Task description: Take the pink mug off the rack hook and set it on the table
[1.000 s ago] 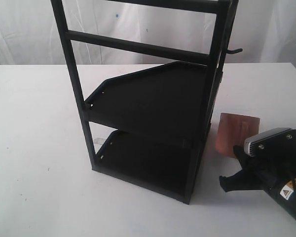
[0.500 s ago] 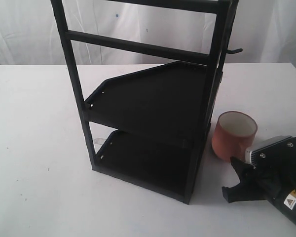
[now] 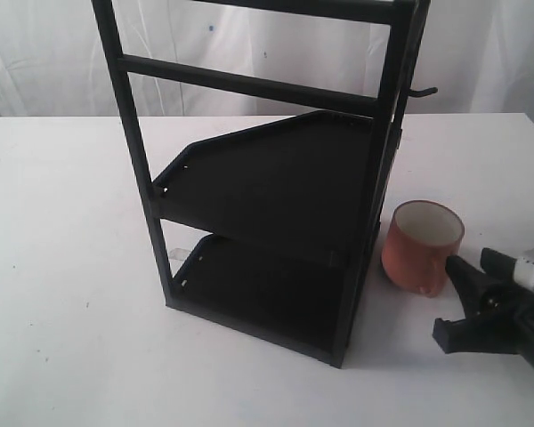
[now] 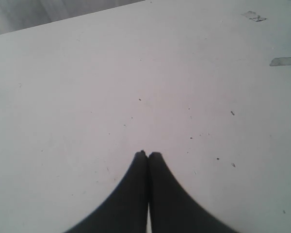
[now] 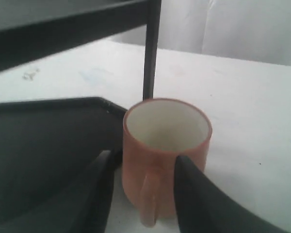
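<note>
- Your pink mug [image 3: 423, 242] stands upright on the bench [image 3: 62, 267], mouth up and white inside, just beside the right-hand foot of the black rack [image 3: 267, 187].
- In the right wrist view the pink mug [image 5: 165, 145] has its loop handle turned toward the camera, and a lower shelf of the rack [image 5: 39, 145] lies close against its side.
- The rack hook [image 3: 421, 91] juts from the rack's right upright near the top, well above the mug and apart from it.
- Your right gripper [image 3: 458, 307] sits low over the bench on the far right of the exterior view, with its jaws part open and pointing at the mug.
- From the wrist camera, the right gripper [image 5: 146, 158] has one dark finger on each side of the handle. The right-hand finger overlaps the mug's wall in that picture, and you cannot tell from it whether they touch.
- In the exterior view the nearer fingertip lies just beside the mug's handle, and the jaws are not clamped on anything.
- Your left gripper [image 4: 148, 156] has its two fingers pressed together, tip to tip, holding nothing.
- Below it is only bare white bench [image 4: 87, 97], speckled with small dark flecks, and two bits of tape [image 4: 284, 61] lie near one edge of that view.
- The left gripper does not show in the exterior view.
- A white curtain [image 3: 36, 53] hangs behind the bench.
</note>
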Robot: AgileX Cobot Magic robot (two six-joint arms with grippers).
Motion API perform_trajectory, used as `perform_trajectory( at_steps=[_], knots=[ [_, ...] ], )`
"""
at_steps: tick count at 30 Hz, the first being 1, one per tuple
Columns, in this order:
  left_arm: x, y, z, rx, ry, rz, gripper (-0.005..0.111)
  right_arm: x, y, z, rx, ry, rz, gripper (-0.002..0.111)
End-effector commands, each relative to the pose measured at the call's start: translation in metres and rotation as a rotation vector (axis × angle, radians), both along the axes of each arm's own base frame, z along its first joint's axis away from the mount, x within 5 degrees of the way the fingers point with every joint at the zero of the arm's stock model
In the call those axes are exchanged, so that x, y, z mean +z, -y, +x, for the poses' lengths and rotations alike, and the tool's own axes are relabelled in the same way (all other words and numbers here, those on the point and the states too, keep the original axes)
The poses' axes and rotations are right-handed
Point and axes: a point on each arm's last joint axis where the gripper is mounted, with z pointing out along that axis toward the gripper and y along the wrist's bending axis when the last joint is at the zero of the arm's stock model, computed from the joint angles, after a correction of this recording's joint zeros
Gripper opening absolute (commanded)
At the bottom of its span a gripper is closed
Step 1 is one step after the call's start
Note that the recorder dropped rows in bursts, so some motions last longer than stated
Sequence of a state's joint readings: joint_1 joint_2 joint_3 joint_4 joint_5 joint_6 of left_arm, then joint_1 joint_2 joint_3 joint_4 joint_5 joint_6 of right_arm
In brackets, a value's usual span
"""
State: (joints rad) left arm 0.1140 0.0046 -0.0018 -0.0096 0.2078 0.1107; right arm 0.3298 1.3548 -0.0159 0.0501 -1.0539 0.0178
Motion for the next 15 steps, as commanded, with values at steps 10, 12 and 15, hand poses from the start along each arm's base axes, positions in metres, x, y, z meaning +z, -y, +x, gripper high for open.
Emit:
perform_trajectory(
  at_steps=[10, 12, 15],
  knots=[
    [-0.001, 0.000, 0.000, 0.003, 0.002, -0.014, 0.000, 0.057, 0.007, -0.045, 0.074, 0.194, 0.312, 0.011],
    [-0.001, 0.000, 0.000, 0.003, 0.002, -0.014, 0.000, 0.059, 0.006, -0.052, 0.113, 0.208, 0.262, 0.003],
    [-0.001, 0.000, 0.000, 0.003, 0.002, -0.014, 0.000, 0.056, 0.010, -0.062, 0.108, 0.165, 0.203, 0.000]
  ],
)
